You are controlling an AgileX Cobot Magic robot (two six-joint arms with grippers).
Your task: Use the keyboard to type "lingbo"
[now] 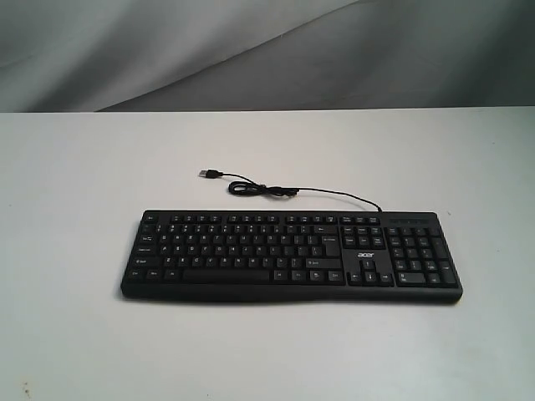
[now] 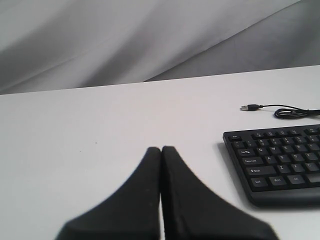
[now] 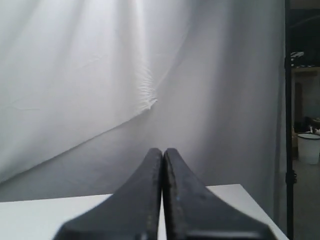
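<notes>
Nearest the ext. cam, bare white table point(image 1: 75, 334) is seen, w/ grey-white cloth point(image 1: 251, 50) hung behind its far edge. Keyboard point(image 1: 291, 255) is laid flat approx. mid-table, a bit right of centre, long side parallel to the table's front edge, num pad at the right end. Left hand point(image 2: 161, 150) is shown clenched, black fingers pressed together tip to tip, nothing gripped. It is placed over bare table off the left end of the keyboard point(image 2: 275, 165), apart from it. Right hand point(image 3: 163, 151) is likewise clenched on nothing, pointed toward the cloth past a table corner; its place rel. to the keyboard cannot be told. Thin black cable point(image 1: 334, 194) is run from the keyboard's rear right, looped once on the table behind it, and ended in a USB plug point(image 1: 209, 174) lying free. White acer logo point(image 1: 365, 255) is printed above the arrow keys.
</notes>
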